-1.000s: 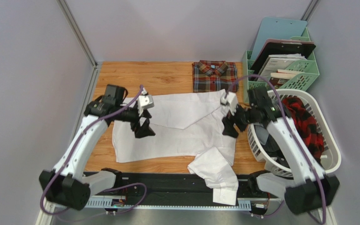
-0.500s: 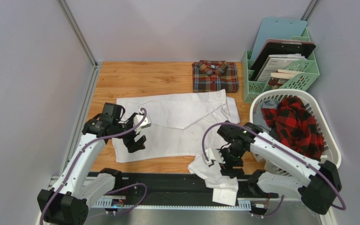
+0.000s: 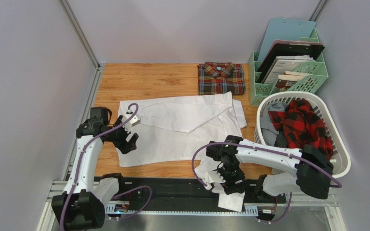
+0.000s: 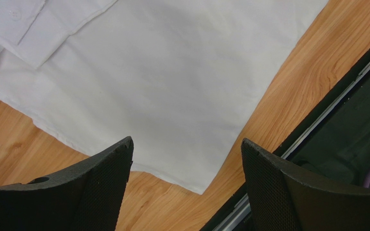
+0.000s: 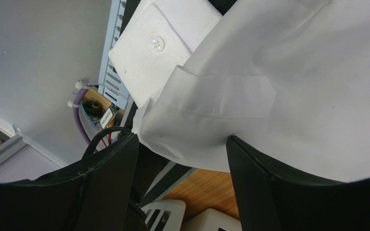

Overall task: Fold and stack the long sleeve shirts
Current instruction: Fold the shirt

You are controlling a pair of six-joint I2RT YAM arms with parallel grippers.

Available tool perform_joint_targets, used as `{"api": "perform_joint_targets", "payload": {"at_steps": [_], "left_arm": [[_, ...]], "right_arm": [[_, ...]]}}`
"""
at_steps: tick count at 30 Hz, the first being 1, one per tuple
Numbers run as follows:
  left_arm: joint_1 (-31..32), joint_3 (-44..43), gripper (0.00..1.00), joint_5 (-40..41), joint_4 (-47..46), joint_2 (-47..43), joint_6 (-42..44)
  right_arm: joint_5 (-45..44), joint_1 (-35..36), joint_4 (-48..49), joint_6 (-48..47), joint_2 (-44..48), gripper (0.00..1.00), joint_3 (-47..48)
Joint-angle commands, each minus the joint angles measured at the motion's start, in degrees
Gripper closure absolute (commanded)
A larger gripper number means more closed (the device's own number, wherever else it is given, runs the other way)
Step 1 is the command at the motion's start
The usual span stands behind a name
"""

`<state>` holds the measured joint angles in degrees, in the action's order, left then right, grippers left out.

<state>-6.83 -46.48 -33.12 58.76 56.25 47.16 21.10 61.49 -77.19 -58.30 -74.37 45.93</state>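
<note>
The white shirt (image 3: 182,127) lies spread flat on the wooden table, one sleeve (image 3: 218,168) bunched at the front and its cuff (image 3: 232,199) hanging over the black rail. The plaid shirt (image 3: 220,78) lies folded at the back. My left gripper (image 3: 126,140) is open above the white shirt's near-left hem corner (image 4: 199,185), jaws (image 4: 186,144) wide and empty. My right gripper (image 3: 228,180) is open over the hanging sleeve; in the right wrist view (image 5: 181,139) the buttoned cuff (image 5: 158,45) and sleeve cloth lie just beyond the fingertips.
A white laundry basket (image 3: 339,149) with a red-and-black checked garment (image 3: 307,125) stands at the right. A green organiser (image 3: 312,72) with clipboards stands at the back right. A black rail (image 3: 172,190) runs along the front edge. Grey walls close in both sides.
My left gripper has drawn back left and nearer, to the shirt's near-left corner. My right arm has swung from the shirt's right edge down to the sleeve at the front edge.
</note>
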Motion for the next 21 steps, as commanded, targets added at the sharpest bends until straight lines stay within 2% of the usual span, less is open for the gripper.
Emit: {"api": "perform_joint_targets", "payload": {"at_steps": [1,2,3,6,11,17,21], "left_arm": [[-0.3,1.6,0.13,-1.4,2.8,-4.1,6.5],[-0.4,2.3,0.14,-1.1,4.2,-4.4,8.9],[-0.4,2.6,0.15,-0.5,5.8,-4.3,11.2],[-0.4,3.8,0.27,1.6,13.3,-3.5,22.5],[-0.4,8.2,0.44,10.5,15.9,-2.1,34.3],[-0.1,12.0,0.44,17.5,12.9,-1.9,40.5],[0.0,14.7,0.43,21.3,8.7,-0.8,42.4]], "right_arm": [[1.4,1.5,0.9,4.5,-3.4,0.31,1.4],[1.5,2.0,2.3,5.6,-4.8,0.37,1.2],[0.8,2.8,3.1,6.4,-5.2,0.6,1.0],[-1.8,3.0,5.3,9.2,-5.1,1.0,0.9],[-2.5,1.4,6.6,13.1,1.0,1.0,3.6],[-1.4,-6.7,6.6,14.4,7.7,1.0,5.9],[-1.8,-7.6,5.6,15.1,9.4,1.0,6.4]]}}
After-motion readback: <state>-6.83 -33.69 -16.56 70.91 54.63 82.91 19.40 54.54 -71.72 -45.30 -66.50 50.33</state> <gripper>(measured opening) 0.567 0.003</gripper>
